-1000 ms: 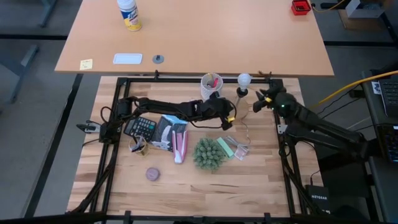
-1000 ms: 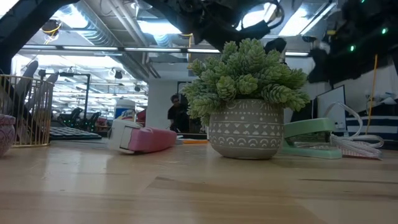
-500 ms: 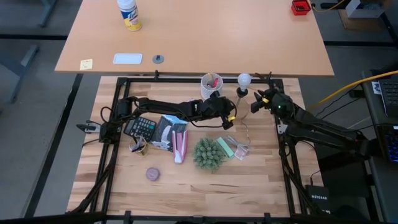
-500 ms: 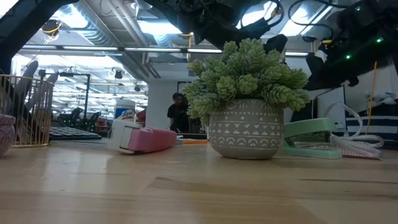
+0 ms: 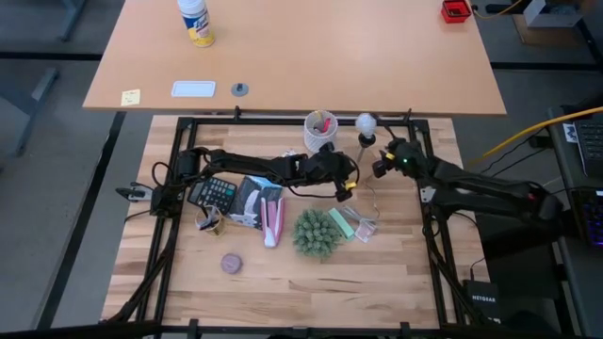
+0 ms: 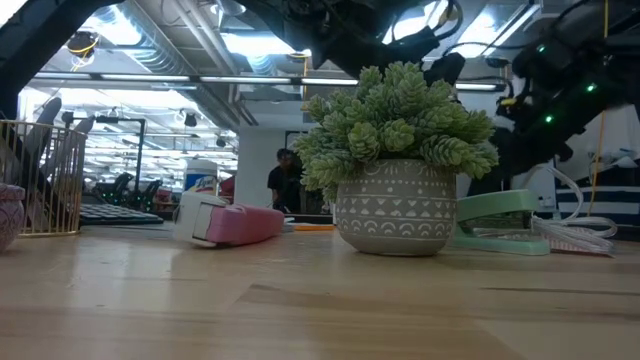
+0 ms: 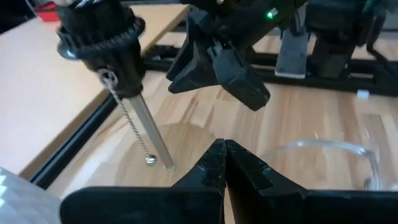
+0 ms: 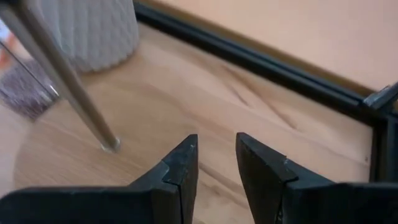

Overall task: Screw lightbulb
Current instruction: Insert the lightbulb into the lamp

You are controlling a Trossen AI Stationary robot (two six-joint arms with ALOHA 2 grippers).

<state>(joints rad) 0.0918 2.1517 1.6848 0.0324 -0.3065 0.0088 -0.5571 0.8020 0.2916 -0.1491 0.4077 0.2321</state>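
Nearest the front edge of the table [image 5: 283, 282], a small brownish puck [image 5: 231, 264] is seen lying alone, clear of the work. Behind it, a potted plant [image 5: 315, 233], a green stapler [image 5: 341, 223] and a pink stapler [image 5: 273, 221] are grouped mid-table with a calculator [image 5: 216, 194].

Further back, the left gripper [image 5: 345, 185] is stretched across the table, its fingers clenched on nothing, and is held just beside the lamp stand, probably so the stand can be steadied or simply watched. In the left wrist view a thin metal rod [image 7: 152, 138] is seen rising from the round wooden base [image 7: 180, 146] to a black socket [image 7: 102, 34], with a pull chain hanging beside it.

The right gripper [image 5: 383, 160] is poised close to the same stand, low beside the rod, its jaws parted a little and nothing grasped between them.

At the far edge, the lightbulb [image 5: 366, 122] is seen sitting on top of the stand, next to a white cup [image 5: 318, 130]; it appears to be seated in the socket, though how tightly cannot be told.
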